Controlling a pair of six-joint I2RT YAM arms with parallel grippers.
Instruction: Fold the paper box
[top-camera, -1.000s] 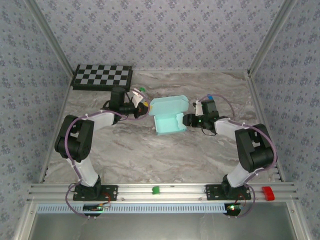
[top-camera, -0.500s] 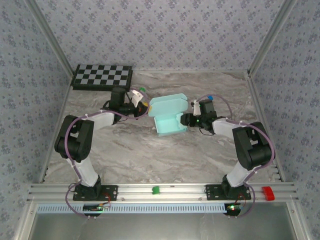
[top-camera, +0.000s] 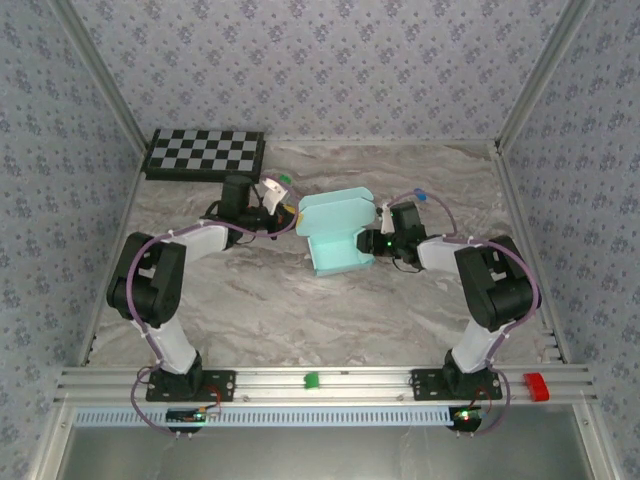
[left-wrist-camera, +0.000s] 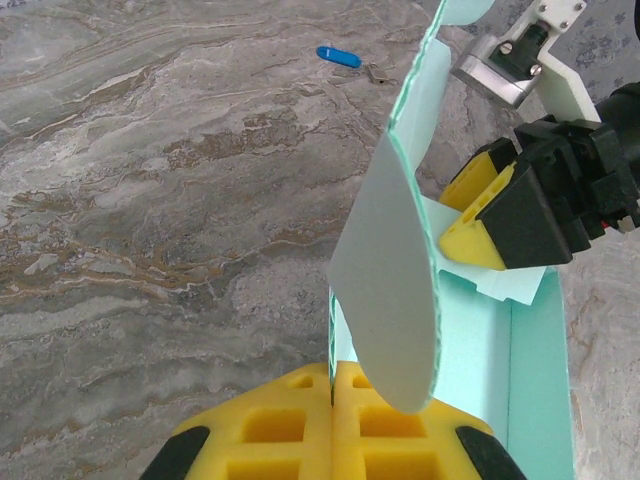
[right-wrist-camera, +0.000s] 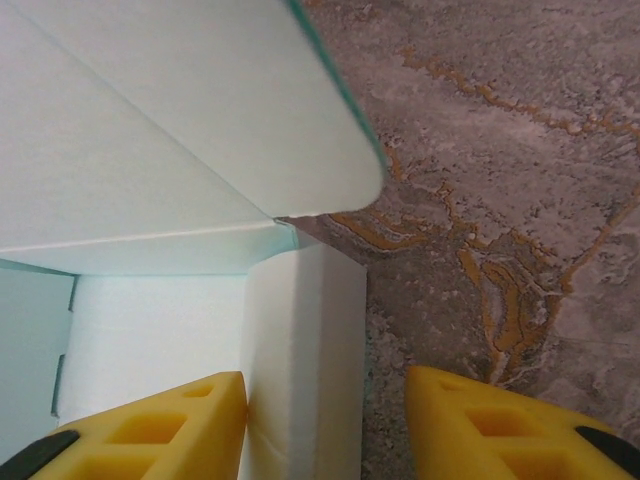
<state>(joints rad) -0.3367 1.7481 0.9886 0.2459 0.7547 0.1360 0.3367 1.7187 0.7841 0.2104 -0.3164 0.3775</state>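
Top external view: we see the paper box (top-camera: 338, 240) half-formed near the middle of the tabletop (top-camera: 290, 305), a little toward its far edge. Its lid flap (top-camera: 338, 210) stands up, and the left gripper (top-camera: 287, 216) and right gripper (top-camera: 368, 242) sit at either side of it. In the left wrist view the left pads (left-wrist-camera: 270, 425) are pressed together, with the thin edge of the upright flap pinched between them. In the right wrist view the right fingers (right-wrist-camera: 150, 420) stand wide apart, straddling a short side wall (right-wrist-camera: 305, 350) of the box and gripping nothing.

We judge the step in hand to be raising that wall while the left arm steadies the lid. The next move, we think, calls for closing gently on the wall or nudging it upright, without creasing the thin card or pulling it out of the left grip.

We find no brand, label or readable writing; the checkerboard (top-camera: 205, 153) at the far left corner bears only squares.
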